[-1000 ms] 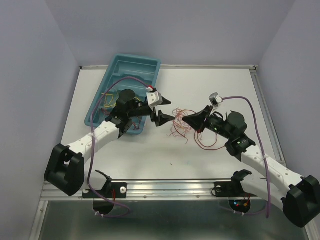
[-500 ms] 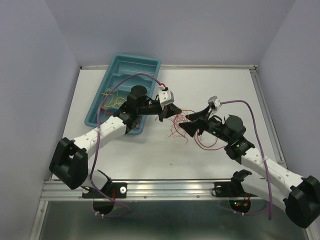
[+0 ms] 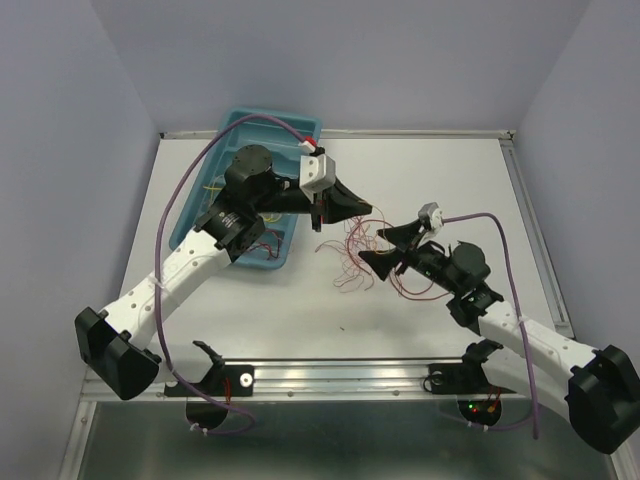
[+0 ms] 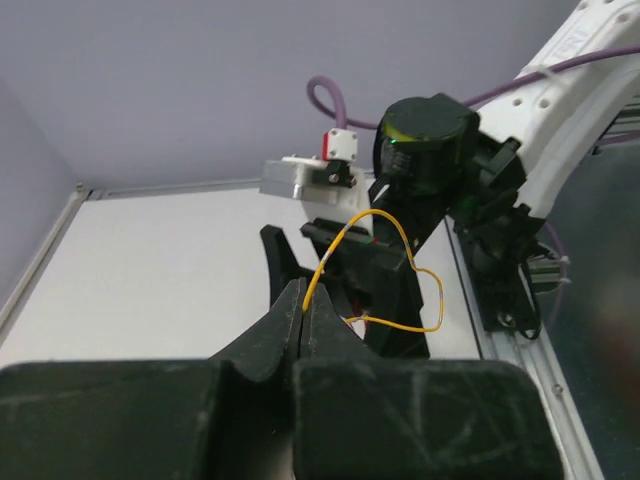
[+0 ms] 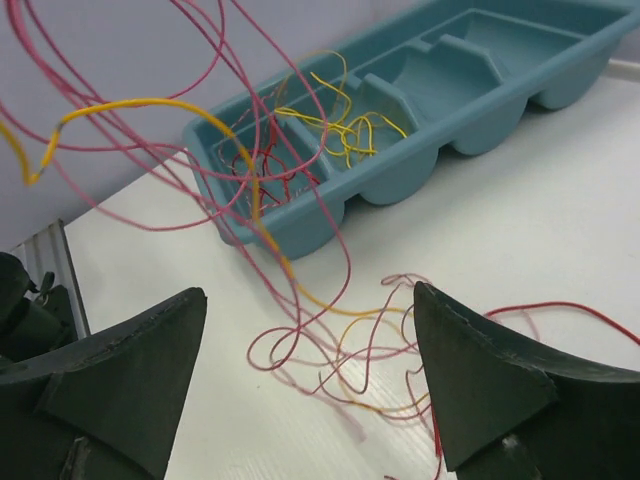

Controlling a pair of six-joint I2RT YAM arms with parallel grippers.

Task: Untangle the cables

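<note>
Between the pinched-together tips of the left tool point(image 4: 305, 305) runs one thin yellow cable point(image 4: 400, 235), which curls out in a loop toward the other arm. This tool sits over the white worktop point(image 3: 440, 170), near the tray. Opposite, the right tool point(image 5: 305, 300) has its black wedge-shaped fingers spread wide with a thin yellow cable between them. Thread-like red cables point(image 5: 345, 345) hang past it and lie in loose curls on the smooth worktop below. Behind stands a teal moulded plastic tray point(image 5: 300, 225) with several compartments. One holds curly yellow strands point(image 5: 340, 130), and the end one holds red strands.
</note>
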